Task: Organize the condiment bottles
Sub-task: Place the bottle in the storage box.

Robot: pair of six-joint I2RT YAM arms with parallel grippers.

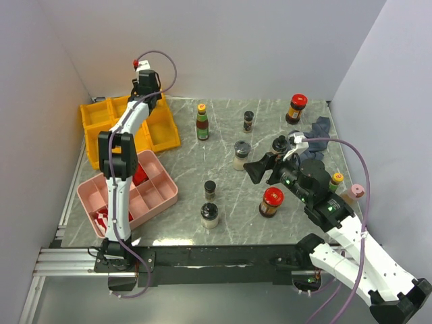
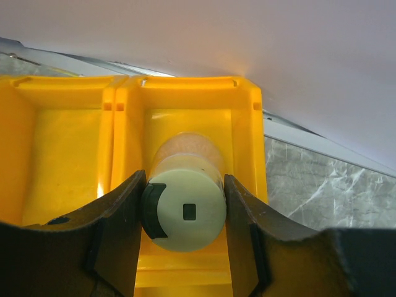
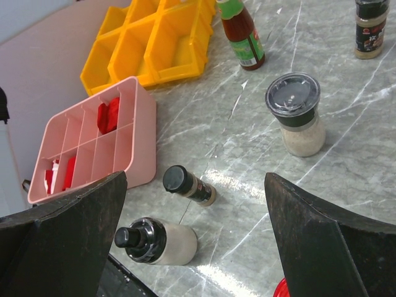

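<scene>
My left gripper [image 1: 146,93] is over the yellow bins [image 1: 160,131]. In the left wrist view it [image 2: 184,210] is shut on a pale shaker [image 2: 189,213] with a pale green lid, held over a bin compartment [image 2: 244,124]. My right gripper [image 1: 260,169] is open and empty above the table's middle [image 3: 195,185]. Under it stand a small black-capped jar [image 3: 189,185] and a pale shaker with a black top [image 3: 158,240]. Further off are a dark-lidded grinder [image 3: 297,114], a slim green-labelled bottle [image 3: 246,37] and a spice jar [image 3: 371,28]. Red-lidded jars stand at the right front [image 1: 271,202] and the back right [image 1: 295,109].
A pink tray [image 1: 165,192] with red blocks sits at the front left [image 3: 133,145]. A dark cloth [image 1: 317,128] lies at the back right. A yellow-capped bottle [image 1: 335,181] and a pink-capped shaker [image 1: 352,193] stand beside the right arm. Walls close in three sides.
</scene>
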